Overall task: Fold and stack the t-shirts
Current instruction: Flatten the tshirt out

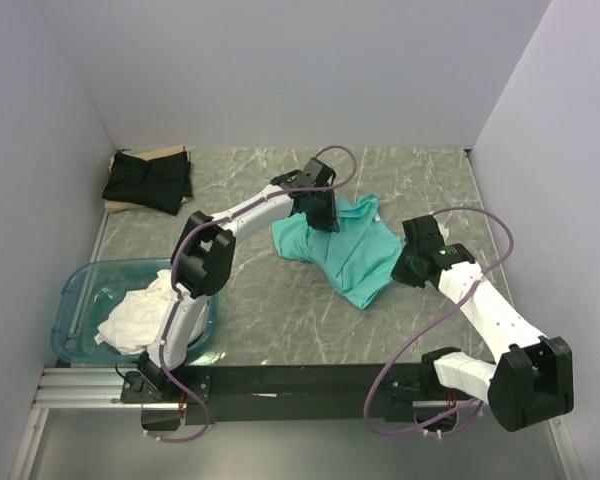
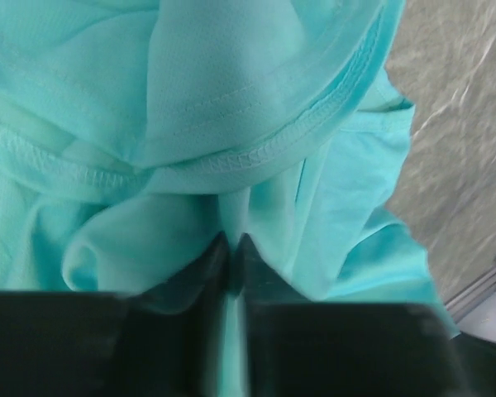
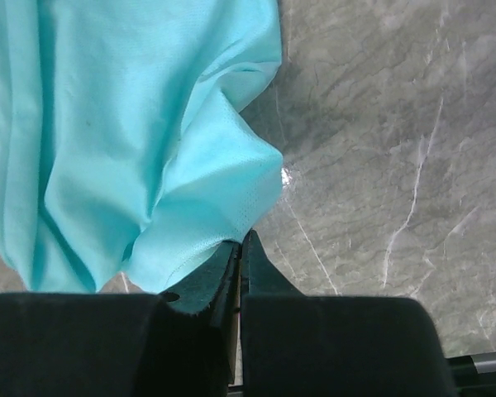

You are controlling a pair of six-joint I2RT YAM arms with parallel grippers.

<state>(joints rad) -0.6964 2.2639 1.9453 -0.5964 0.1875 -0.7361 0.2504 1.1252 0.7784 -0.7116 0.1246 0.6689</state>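
Note:
The mint-teal t-shirt [image 1: 345,252] lies crumpled mid-table. My left gripper [image 1: 323,216] is at its far left part, shut on a bunched fold. In the left wrist view the gripper [image 2: 231,240] has teal cloth [image 2: 231,107] running between its fingers. My right gripper [image 1: 408,266] is at the shirt's right edge. In the right wrist view it [image 3: 240,240] is shut, with the cloth's corner [image 3: 198,190] pinched at its tips. A black t-shirt [image 1: 148,180] lies folded at the back left. White t-shirts [image 1: 135,315] are heaped in the tub.
The translucent blue tub [image 1: 75,300] stands at the near left, beside the left arm's base. A tan cardboard sheet [image 1: 165,152] lies under the black shirt. Grey marbled tabletop [image 1: 280,320] shows around the teal shirt. White walls enclose the table on three sides.

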